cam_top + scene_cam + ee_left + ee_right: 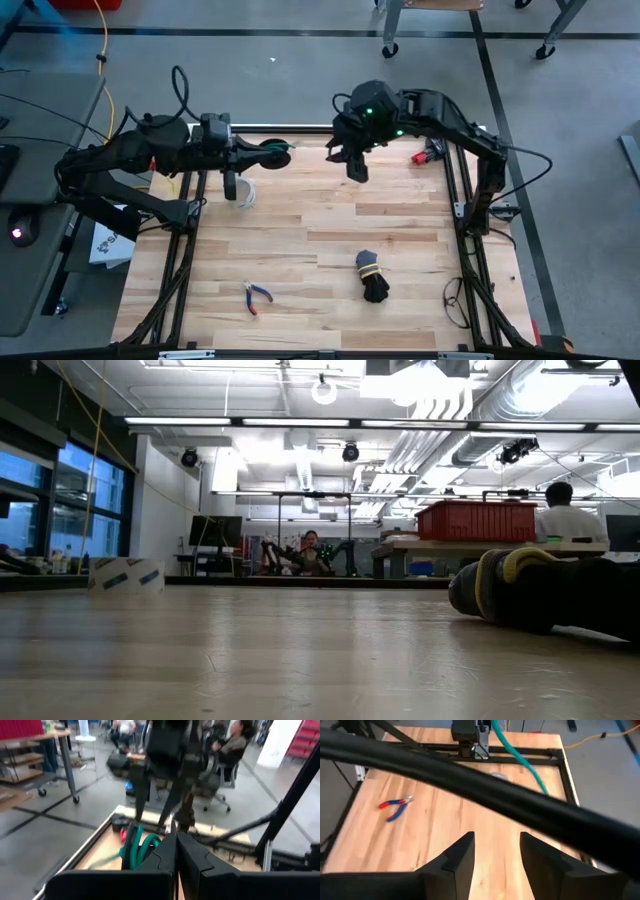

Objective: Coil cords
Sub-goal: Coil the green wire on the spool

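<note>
Left gripper (272, 152) at worktop's far edge, fingers closed on green cord (140, 848) coil. Right gripper (496, 857) nearby, spread, empty. Judgement: keep your left clamp firm; feed loose tail to right before winding.

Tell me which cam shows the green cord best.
Left wrist view: the dark-green cord coil sits close-up beside the shut left pincer. High view shows it small and dark at the table's far edge. Right wrist view shows only a green length. Low view: none.
</note>
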Controlling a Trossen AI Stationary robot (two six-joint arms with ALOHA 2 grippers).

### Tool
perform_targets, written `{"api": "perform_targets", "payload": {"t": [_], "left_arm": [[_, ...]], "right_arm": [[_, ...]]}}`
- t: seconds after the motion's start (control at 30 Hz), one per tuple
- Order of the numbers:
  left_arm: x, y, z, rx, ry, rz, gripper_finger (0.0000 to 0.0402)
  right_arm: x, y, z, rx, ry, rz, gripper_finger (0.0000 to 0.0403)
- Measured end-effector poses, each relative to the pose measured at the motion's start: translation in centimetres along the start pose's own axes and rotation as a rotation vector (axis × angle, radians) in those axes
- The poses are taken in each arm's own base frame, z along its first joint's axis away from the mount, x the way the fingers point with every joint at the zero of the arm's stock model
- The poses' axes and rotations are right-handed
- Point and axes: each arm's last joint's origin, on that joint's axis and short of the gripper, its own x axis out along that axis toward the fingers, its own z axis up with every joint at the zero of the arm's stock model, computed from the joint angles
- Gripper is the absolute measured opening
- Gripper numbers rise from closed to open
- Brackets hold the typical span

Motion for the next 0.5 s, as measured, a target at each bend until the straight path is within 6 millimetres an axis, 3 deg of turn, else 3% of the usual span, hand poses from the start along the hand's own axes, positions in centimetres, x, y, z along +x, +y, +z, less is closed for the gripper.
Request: {"api": "perform_targets", "payload": {"t": [0.27,0.5], "left_arm": [[0.0,-0.2,1.0,-0.018,-0.098,-0.034,0.0000],[-0.1,-0.2,1.7,-0.008,-0.170,-0.030,0.0000]], "right_arm": [[2.8,-0.6,1.0,-0.055,-0.073,-0.021,0.0154],[4.7,0.3,1.4,-0.059,-0.106,0.125,0.0154]]}}
